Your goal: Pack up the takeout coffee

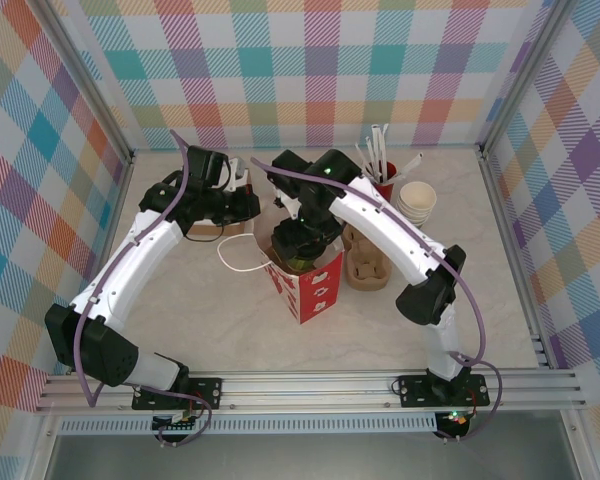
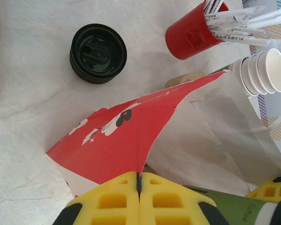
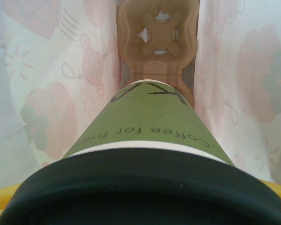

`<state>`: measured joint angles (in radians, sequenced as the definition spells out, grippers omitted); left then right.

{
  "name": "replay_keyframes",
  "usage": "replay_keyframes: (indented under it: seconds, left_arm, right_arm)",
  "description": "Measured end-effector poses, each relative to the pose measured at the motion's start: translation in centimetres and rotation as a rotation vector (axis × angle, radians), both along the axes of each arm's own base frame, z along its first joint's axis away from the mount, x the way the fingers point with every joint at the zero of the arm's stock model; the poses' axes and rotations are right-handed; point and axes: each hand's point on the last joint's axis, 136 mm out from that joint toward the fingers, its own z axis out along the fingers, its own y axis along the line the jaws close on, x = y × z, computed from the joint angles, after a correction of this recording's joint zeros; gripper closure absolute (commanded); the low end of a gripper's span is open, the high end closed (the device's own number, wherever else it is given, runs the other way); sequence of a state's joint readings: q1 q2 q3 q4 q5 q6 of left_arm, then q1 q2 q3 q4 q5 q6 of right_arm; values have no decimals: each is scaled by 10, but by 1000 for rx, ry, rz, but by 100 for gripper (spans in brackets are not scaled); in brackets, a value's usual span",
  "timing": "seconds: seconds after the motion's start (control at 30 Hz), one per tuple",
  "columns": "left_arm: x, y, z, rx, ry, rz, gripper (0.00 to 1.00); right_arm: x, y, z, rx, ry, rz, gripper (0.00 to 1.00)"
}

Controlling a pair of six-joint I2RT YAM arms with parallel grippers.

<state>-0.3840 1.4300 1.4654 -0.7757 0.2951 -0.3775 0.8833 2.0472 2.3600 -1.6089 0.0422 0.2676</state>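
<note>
From above, two white arms reach over a pale table [image 1: 230, 325] toward a red paper bag [image 1: 315, 295] with white print, standing open in the middle. The right gripper [image 1: 300, 248] hangs at the bag's mouth, with the olive-green takeout coffee [image 1: 298, 266] just visible beneath it. A brown pulp cup carrier [image 1: 365, 268] sits just right of the bag. Farther right are a red cup of straws [image 1: 383, 183] and a stack of paper cups [image 1: 417, 200].

From the left wrist, the left gripper [image 2: 139, 197] has its yellow fingers pressed together, pinching the bag's red edge. A stack of black lids [image 2: 98, 54] lies on the table beyond.

From the right wrist, the black-lidded coffee sits between the bag's white inner walls. The right gripper's yellow fingers are spread wide and clasp its top. A brown carrier shows beyond it.
</note>
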Motion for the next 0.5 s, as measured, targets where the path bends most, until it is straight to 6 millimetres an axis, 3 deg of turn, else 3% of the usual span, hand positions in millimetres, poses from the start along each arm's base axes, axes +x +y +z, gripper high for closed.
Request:
replay_keyframes:
  seconds: [0.5]
  left_arm:
    - [-1, 0, 0, 2, 3, 0, 100]
  right_arm:
    - [-9, -15, -35, -108, 89, 1, 23]
